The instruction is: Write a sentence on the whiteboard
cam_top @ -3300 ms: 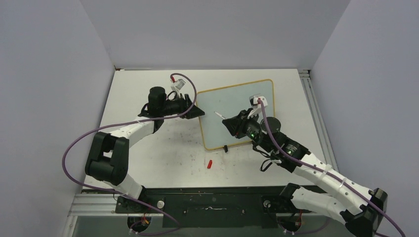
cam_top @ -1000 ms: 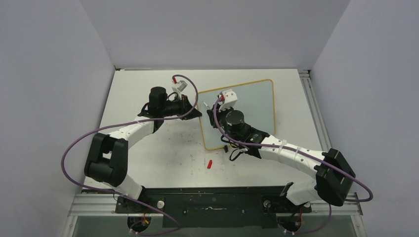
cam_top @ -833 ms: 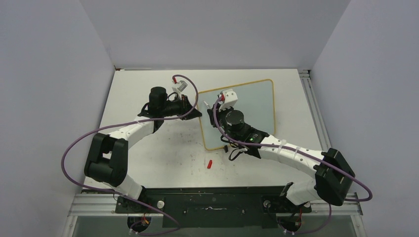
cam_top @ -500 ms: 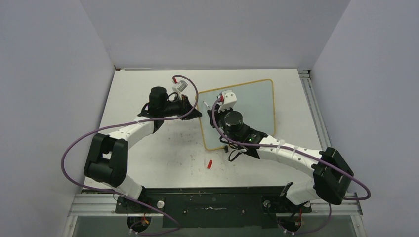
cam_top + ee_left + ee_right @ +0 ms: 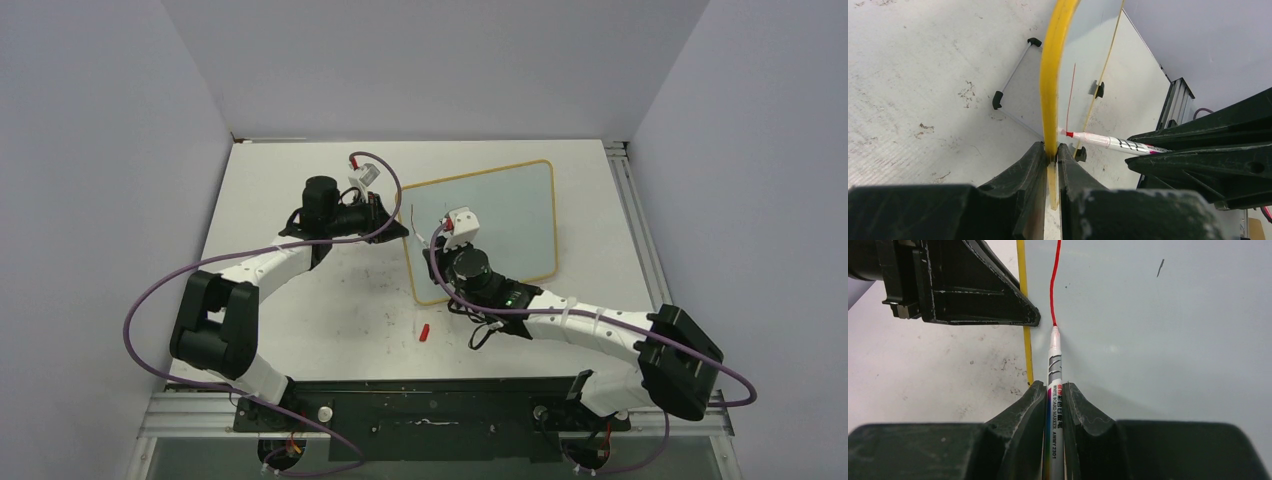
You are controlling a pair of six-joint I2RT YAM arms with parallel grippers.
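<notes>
The whiteboard [image 5: 510, 215] lies tilted on the table, pale blue with a thin yellow wood frame [image 5: 1052, 75]. My left gripper [image 5: 397, 228] is shut on the frame's left edge [image 5: 1050, 150]. My right gripper [image 5: 429, 259] is shut on a white marker [image 5: 1054, 380], whose red tip touches the board just inside that edge. Of the sentence, one long thin red line [image 5: 1053, 280] runs from the marker tip along the board; in the left wrist view the line [image 5: 1070, 97] and the marker [image 5: 1108, 142] show beyond the frame.
A red marker cap [image 5: 424, 332] lies on the scuffed white tabletop in front of the board. Black clip feet [image 5: 997, 99] stick out from the board's edges. Grey walls close in both sides; a metal rail [image 5: 635, 215] runs along the table's right edge.
My right arm has drawn back toward the near edge of the board with the marker, and the red line has grown longer behind it. The left arm and the board have stayed put.
</notes>
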